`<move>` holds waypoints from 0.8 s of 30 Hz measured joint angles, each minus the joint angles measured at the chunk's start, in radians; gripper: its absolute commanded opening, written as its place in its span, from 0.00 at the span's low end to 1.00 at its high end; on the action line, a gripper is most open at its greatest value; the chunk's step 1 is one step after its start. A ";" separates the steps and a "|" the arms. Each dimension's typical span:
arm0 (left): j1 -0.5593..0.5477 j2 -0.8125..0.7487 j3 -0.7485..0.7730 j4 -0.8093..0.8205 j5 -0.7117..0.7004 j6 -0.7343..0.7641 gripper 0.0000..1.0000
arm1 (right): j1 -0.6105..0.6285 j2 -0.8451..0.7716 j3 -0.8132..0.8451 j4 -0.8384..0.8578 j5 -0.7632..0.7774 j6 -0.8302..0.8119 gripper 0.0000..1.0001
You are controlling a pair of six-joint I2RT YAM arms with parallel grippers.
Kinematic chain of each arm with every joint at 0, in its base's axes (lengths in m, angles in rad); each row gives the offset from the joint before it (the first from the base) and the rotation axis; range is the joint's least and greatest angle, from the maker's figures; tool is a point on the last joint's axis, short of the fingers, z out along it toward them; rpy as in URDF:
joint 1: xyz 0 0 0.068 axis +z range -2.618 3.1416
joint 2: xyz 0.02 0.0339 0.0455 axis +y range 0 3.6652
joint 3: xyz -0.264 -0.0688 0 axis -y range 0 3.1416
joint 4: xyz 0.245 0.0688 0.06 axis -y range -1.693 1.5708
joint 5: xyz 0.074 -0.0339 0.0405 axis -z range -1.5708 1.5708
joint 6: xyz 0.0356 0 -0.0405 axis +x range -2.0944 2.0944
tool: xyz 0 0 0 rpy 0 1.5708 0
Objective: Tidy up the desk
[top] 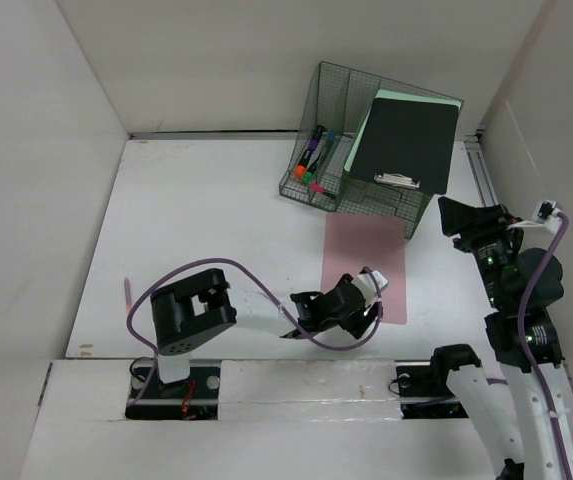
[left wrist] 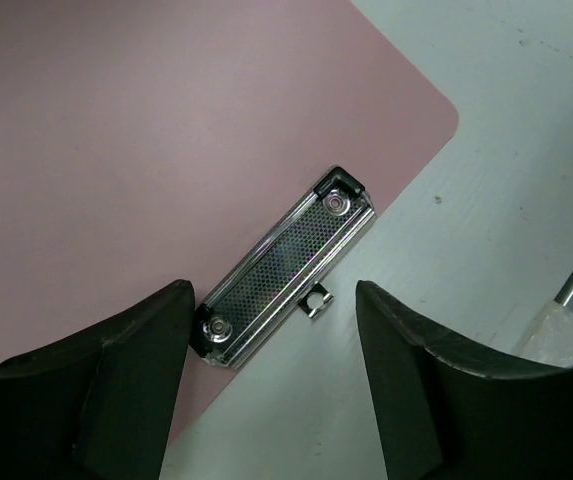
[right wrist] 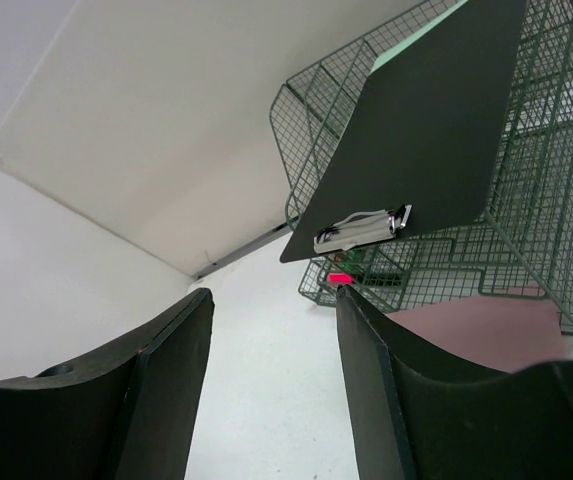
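In the top view the desk (top: pixel 196 220) spreads from the arm bases at 6 o'clock out to the white walls on the other three sides.

Nearest, the left arm reaches from its base toward 3 o'clock. The left gripper (left wrist: pixel 273 300) hangs low over the near end of a pink clipboard (top: pixel 371 255), its fingers spread wide and gripping nothing. In the left wrist view the board's metal clip (left wrist: pixel 284 268) lies flat below the gap between them. One end of the clip is close to one finger and the other end is well clear of the second.

A thin pink stick (top: pixel 129 293) lies on the desk at 9 o'clock of the left arm, near the wall.

The right arm stands at 3 o'clock of the pink clipboard. The right gripper (right wrist: pixel 271 300) is raised, pointing toward 11 o'clock, with its fingers apart and nothing between them.

Farthest, at 12 o'clock of the pink clipboard and just beyond its far edge, sits a green wire organizer rack (top: pixel 386 195). A dark clipboard (top: pixel 411 135) leans tilted in its larger section, clip end down, with a mint-green board (top: pixel 396 95) behind it. Markers (top: pixel 313 155) stand in the small compartment on the rack's 9 o'clock side.
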 measured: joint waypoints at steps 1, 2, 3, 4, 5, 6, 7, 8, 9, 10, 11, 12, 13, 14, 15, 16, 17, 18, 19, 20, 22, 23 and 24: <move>0.000 -0.001 0.000 0.000 0.006 0.014 0.63 | 0.000 0.000 0.000 0.001 0.000 -0.001 0.58; 0.003 0.000 0.000 -0.002 0.014 0.026 0.63 | 0.000 0.000 0.000 0.002 0.000 -0.002 0.58; 0.005 0.000 0.000 -0.005 0.020 0.038 0.63 | 0.000 0.000 0.000 0.002 0.000 -0.003 0.58; 0.006 0.000 0.000 -0.008 0.026 0.053 0.63 | 0.000 0.000 0.000 0.003 0.000 -0.005 0.58; 0.006 0.000 0.000 -0.008 0.029 0.068 0.63 | 0.000 0.000 0.000 0.003 -0.001 -0.005 0.58; 0.006 0.000 0.000 -0.007 0.034 0.083 0.64 | 0.000 0.000 0.000 0.003 -0.001 -0.006 0.58; 0.006 0.000 0.001 -0.007 0.040 0.101 0.64 | 0.000 0.000 0.000 0.003 -0.001 -0.008 0.58; 0.006 0.000 0.001 -0.007 0.047 0.120 0.65 | 0.000 0.000 0.000 0.003 -0.001 -0.010 0.58; 0.006 0.001 0.002 -0.008 0.053 0.138 0.65 | 0.000 -0.001 0.000 0.003 -0.001 -0.011 0.58; 0.006 0.005 0.006 -0.008 0.061 0.157 0.65 | 0.000 -0.001 -0.001 0.003 -0.001 -0.013 0.58; 0.006 0.010 0.012 -0.008 0.069 0.177 0.65 | 0.000 -0.002 -0.001 0.003 -0.001 -0.013 0.58; 0.006 0.020 0.021 -0.009 0.078 0.198 0.65 | 0.000 -0.003 -0.002 0.003 -0.001 -0.015 0.58; 0.006 0.034 0.034 -0.010 0.090 0.217 0.64 | 0.000 -0.003 -0.002 0.003 -0.001 -0.016 0.58; 0.008 0.050 0.048 -0.011 0.105 0.233 0.64 | 0.000 -0.003 -0.002 0.003 -0.001 -0.016 0.58; 0.011 0.064 0.060 -0.012 0.115 0.245 0.64 | 0.000 -0.003 -0.002 0.003 -0.001 -0.016 0.58; 0.012 0.079 0.070 -0.013 0.126 0.255 0.64 | 0.000 -0.003 -0.002 0.003 -0.001 -0.016 0.58; 0.012 0.091 0.077 -0.007 0.128 0.270 0.63 | 0.000 -0.003 -0.002 0.003 -0.001 -0.016 0.58; 0.013 0.104 0.093 -0.005 0.135 0.283 0.61 | 0.000 -0.003 -0.002 0.003 -0.001 -0.016 0.58; 0.013 0.105 0.095 -0.005 0.135 0.283 0.61 | 0.000 -0.003 -0.002 0.003 -0.001 -0.016 0.58; 0.013 0.114 0.103 -0.004 0.135 0.286 0.56 | 0.000 -0.003 -0.003 0.003 -0.001 -0.016 0.58; 0.013 0.132 0.122 0.004 0.135 0.290 0.50 | 0.000 -0.003 -0.003 0.004 -0.001 -0.016 0.58; 0.013 0.138 0.128 0.009 0.134 0.290 0.46 | 0.000 -0.003 -0.004 0.004 -0.001 -0.016 0.58; 0.013 0.140 0.129 0.014 0.138 0.289 0.30 | 0.000 -0.003 -0.005 0.004 -0.001 -0.016 0.58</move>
